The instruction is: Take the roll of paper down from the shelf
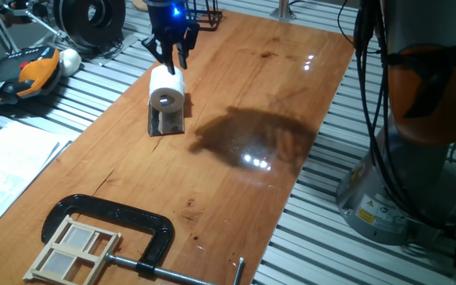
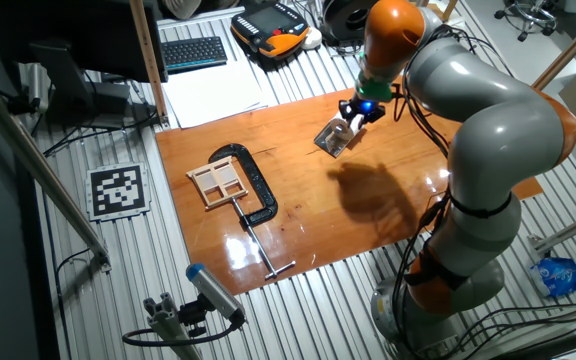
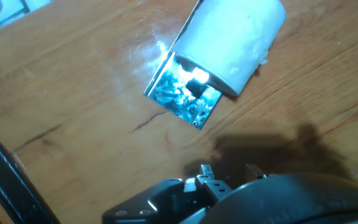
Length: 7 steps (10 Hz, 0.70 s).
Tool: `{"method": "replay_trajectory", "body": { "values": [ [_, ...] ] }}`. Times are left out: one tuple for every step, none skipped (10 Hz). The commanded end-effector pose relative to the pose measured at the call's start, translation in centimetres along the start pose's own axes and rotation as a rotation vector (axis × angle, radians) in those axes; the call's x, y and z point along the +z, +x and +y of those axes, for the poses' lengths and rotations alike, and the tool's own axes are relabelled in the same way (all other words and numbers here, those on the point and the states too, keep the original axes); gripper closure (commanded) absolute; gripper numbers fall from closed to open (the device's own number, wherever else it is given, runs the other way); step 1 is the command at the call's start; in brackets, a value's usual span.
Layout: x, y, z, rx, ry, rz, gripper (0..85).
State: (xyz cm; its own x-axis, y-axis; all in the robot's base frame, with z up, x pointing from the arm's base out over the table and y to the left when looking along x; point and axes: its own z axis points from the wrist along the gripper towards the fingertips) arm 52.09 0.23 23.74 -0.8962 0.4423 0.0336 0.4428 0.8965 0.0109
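Surface: a rectangular wooden table top [image 1: 236,95], reddish-brown, glossy, with lamp glare and a broad arm shadow near its middle. It rests on a ribbed metal bench [image 1: 347,253].

On the table, near end: a black C-clamp [image 1: 125,226] lying flat, its screw pointing right, with a small pale wooden frame [image 1: 74,249] touching it on the left.

Off the table, left and far: white paper sheets [image 1: 10,170], an orange-and-black pendant [image 1: 22,75], a white ball [image 1: 70,59] just beside it, and a black spool [image 1: 93,20]. The other fixed view adds a keyboard [image 2: 193,52] and a black-and-white marker tag [image 2: 118,190].

Shelf [image 1: 167,120]: small dark stand, flat base plate and short upright, at the far left part of the table. In the hand view its base glints.

Roll of paper [image 1: 167,89]: white cylinder with a grey-brown hollow core facing the near end, lying on the shelf.

Gripper [image 1: 172,51]: black, blue light lit, just above and behind the roll. Fingers are parted; I cannot tell whether they touch the roll.
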Motion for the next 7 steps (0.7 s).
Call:
{"method": "replay_trajectory", "body": {
  "values": [
    [0.2,-0.3,0.2,0.024,-0.002,-0.004,51.0],
    [0.3,-0.6,0.3,0.037,-0.002,-0.004,51.0],
    [0.3,-0.9,0.3,0.062,-0.006,-0.005,51.0],
    [0.3,-1.1,0.4,0.099,-0.008,-0.009,51.0],
    [0.3,-1.6,0.5,0.128,-0.01,-0.005,51.0],
    [0.5,-2.1,0.5,0.148,-0.012,0.006,51.0],
    [0.9,-2.6,0.6,0.169,-0.012,0.006,51.0]
  ]
}}
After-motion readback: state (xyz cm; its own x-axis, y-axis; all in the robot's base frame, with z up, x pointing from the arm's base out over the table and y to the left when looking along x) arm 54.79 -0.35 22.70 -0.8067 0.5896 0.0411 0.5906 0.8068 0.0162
